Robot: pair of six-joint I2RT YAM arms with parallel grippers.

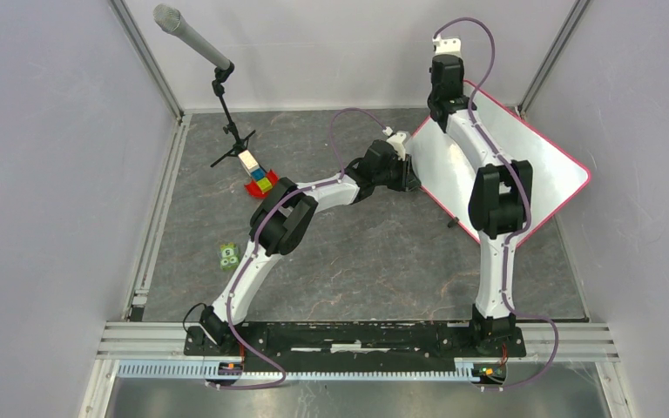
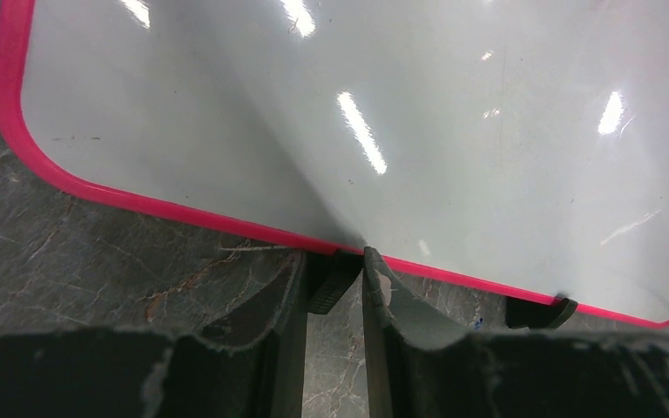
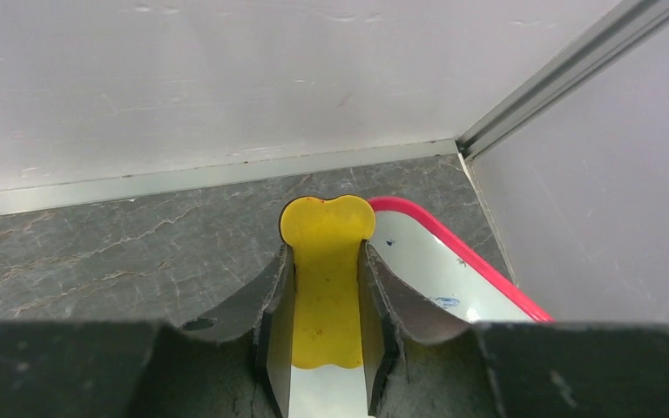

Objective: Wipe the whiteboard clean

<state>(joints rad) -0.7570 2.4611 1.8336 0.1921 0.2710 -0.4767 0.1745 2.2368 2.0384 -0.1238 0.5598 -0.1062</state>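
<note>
Right gripper (image 3: 324, 252) is clamped on a flat yellow piece (image 3: 327, 305), which sits over the far corner of the whiteboard (image 3: 427, 270), close to a few small blue marks. Left gripper (image 2: 333, 261) has its 2 fingers closed on 1 small black foot (image 2: 331, 286) under the board's pink edge. Beyond them, the whiteboard lies askew on the far right of the grey table (image 1: 383, 252), with 1 corner near the right wall.
</note>
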